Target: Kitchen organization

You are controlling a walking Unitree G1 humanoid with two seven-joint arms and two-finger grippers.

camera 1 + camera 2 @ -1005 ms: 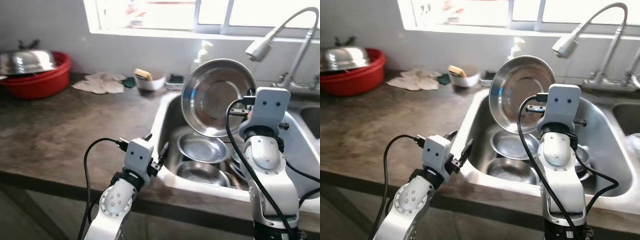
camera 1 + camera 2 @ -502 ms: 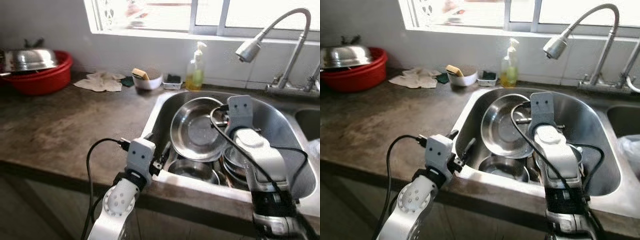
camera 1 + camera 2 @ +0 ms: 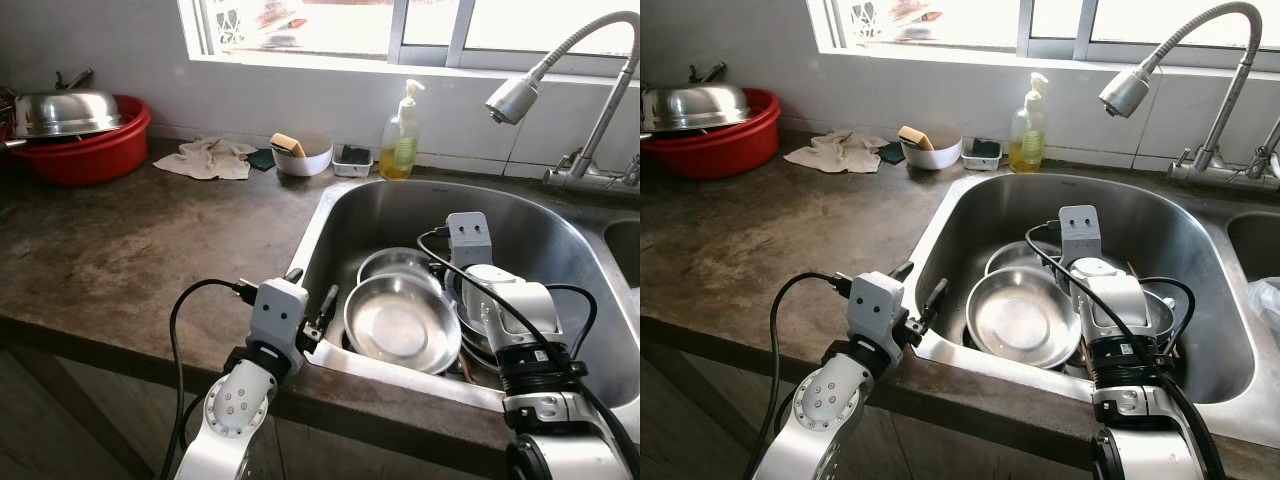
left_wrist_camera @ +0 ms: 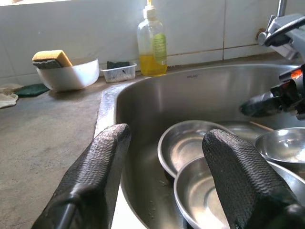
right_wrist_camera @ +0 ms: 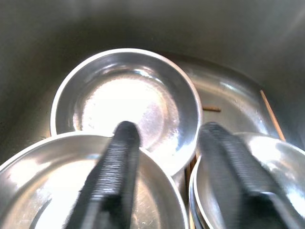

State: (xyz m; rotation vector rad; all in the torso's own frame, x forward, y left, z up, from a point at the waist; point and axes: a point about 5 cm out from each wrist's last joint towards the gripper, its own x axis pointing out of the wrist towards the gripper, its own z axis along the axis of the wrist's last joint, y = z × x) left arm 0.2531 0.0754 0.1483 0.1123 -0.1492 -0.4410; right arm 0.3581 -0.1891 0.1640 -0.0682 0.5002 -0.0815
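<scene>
Evidently the dish-sorting step is under way: the right gripper (image 5: 167, 191) reaches down into the sink (image 3: 330, 215), fingers spread and empty above the large steel bowl (image 3: 402, 323) resting on the near stacked dishes. Its next move looks like lifting away empty from that bowl, just let go. The left gripper (image 4: 164, 176) hovers at the sink's near-left edge, fingers wide apart, holding nothing.

Your left gripper (image 3: 312, 297) sits lower centre of the head view, fingers spread apart. Your right gripper (image 5: 171, 157), centre-right and reaching down, is likewise parted.
</scene>
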